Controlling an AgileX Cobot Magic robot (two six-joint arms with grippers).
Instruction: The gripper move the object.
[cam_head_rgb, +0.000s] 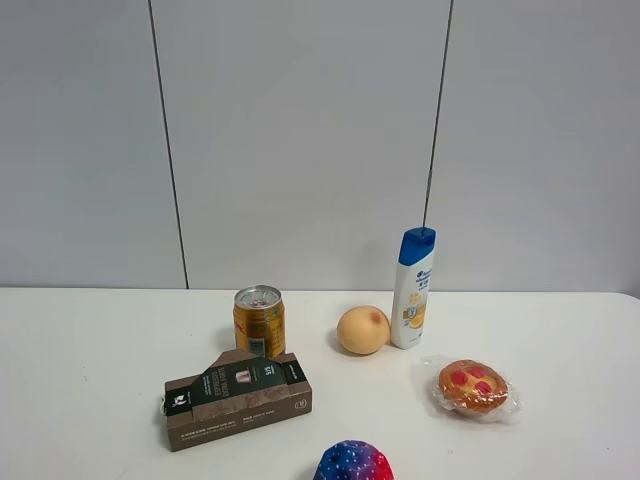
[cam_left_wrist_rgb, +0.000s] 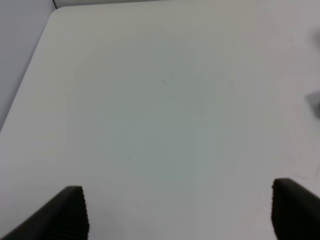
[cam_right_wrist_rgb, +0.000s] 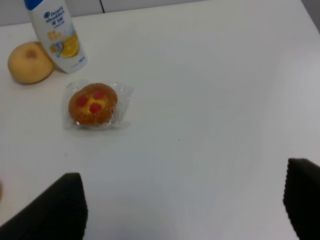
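The gold drink can (cam_head_rgb: 260, 321) with a silver top stands upright on the white table (cam_head_rgb: 90, 380), just behind a brown and green box (cam_head_rgb: 237, 399). Neither gripper shows in the exterior high view. In the left wrist view my left gripper (cam_left_wrist_rgb: 177, 215) is open over bare table, and the can is out of that view. In the right wrist view my right gripper (cam_right_wrist_rgb: 185, 210) is open and empty; the can is out of that view too.
A peach (cam_head_rgb: 363, 330) (cam_right_wrist_rgb: 30, 62) and a white-and-blue shampoo bottle (cam_head_rgb: 413, 288) (cam_right_wrist_rgb: 56, 34) stand right of the can. A wrapped pastry (cam_head_rgb: 472, 388) (cam_right_wrist_rgb: 93, 105) lies at the front right. A blue-pink ball (cam_head_rgb: 353, 462) sits at the front edge.
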